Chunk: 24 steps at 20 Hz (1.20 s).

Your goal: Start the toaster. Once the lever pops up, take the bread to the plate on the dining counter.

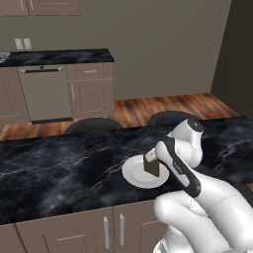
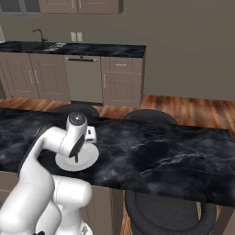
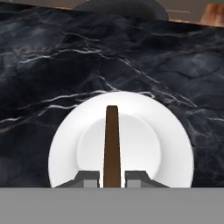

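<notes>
The dark brown bread (image 3: pixel 112 140) is seen edge-on and upright in the hand view, clamped between my gripper (image 3: pixel 112 178), which is shut on it. It hangs over the middle of the round white plate (image 3: pixel 65 148). The plate (image 1: pixel 133 175) rests on the black marble dining counter (image 1: pixel 59 168), near its front edge. From the left the bread (image 1: pixel 151 165) stands just above the plate, partly behind my arm. From the right the bread (image 2: pixel 76 159) is a thin dark line over the plate (image 2: pixel 90 158). The toaster is out of view.
Two dark round stools (image 1: pixel 94 124) (image 1: pixel 170 117) stand beyond the counter's far edge, and another stool (image 2: pixel 160 209) is on the near side at the right. A back worktop with a dishwasher (image 1: pixel 44 94) and a sink (image 2: pixel 50 45) lines the far wall.
</notes>
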Tool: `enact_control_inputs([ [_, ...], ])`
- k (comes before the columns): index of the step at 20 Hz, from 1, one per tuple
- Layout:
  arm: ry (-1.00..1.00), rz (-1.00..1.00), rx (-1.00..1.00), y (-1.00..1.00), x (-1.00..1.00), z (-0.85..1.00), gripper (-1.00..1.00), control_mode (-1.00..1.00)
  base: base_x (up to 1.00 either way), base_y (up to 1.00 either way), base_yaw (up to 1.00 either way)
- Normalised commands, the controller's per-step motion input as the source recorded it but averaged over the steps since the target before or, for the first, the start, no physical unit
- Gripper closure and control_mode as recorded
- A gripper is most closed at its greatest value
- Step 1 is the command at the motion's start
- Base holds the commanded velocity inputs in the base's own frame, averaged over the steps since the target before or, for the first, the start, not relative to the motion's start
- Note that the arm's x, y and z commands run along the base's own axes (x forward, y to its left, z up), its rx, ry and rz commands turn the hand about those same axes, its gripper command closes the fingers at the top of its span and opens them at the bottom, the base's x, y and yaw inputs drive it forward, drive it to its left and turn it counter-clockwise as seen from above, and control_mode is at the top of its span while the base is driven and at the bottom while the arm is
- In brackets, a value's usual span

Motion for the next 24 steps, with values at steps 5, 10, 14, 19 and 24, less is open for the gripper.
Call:
enact_control_inputs([
  [5,0.00,0.00,0.00,0.04,0.20,-0.05,1.00,-1.00,0.00,0.00,0.00],
  [10,0.00,0.00,0.00,0.04,0.12,-0.17,1.00,-1.00,0.00,0.00,0.00],
  [14,0.00,0.00,0.00,0.01,0.04,-0.23,1.00,-1.00,0.00,0.00,0.00],
  [19,0.00,0.00,0.00,0.00,0.00,-0.19,1.00,-1.00,0.00,0.00,0.00],
  [24,0.00,0.00,0.00,0.00,-0.01,-0.03,1.00,-1.00,0.00,0.00,0.00],
])
